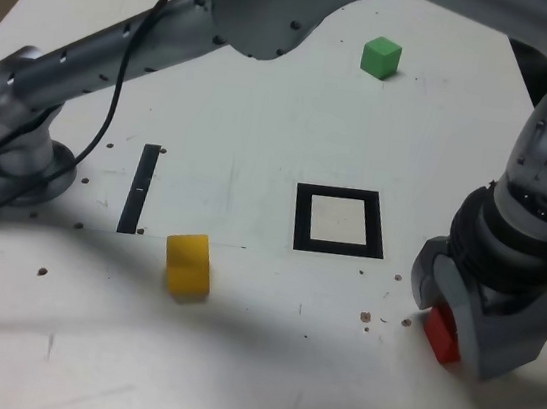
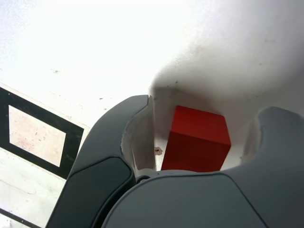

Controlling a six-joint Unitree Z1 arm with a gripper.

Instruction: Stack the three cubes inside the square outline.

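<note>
Gripper [image 2: 205, 107] around red cube [image 2: 197, 137], gaps beside

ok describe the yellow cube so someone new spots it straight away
On the white table, find the black square outline. In the exterior view, the yellow cube sits left of it and slightly lower. It's the only yellow one; the others are red and green.

the matte red cube [image 2: 198, 137] sits on the table between the sides of my hand [image 2: 202, 135]. the matte yellow cube [image 1: 188, 265], the matte green cube [image 1: 381, 57] and the thick black square outline with its off-white centre [image 1: 302, 218] lie flat, well apart.
</note>
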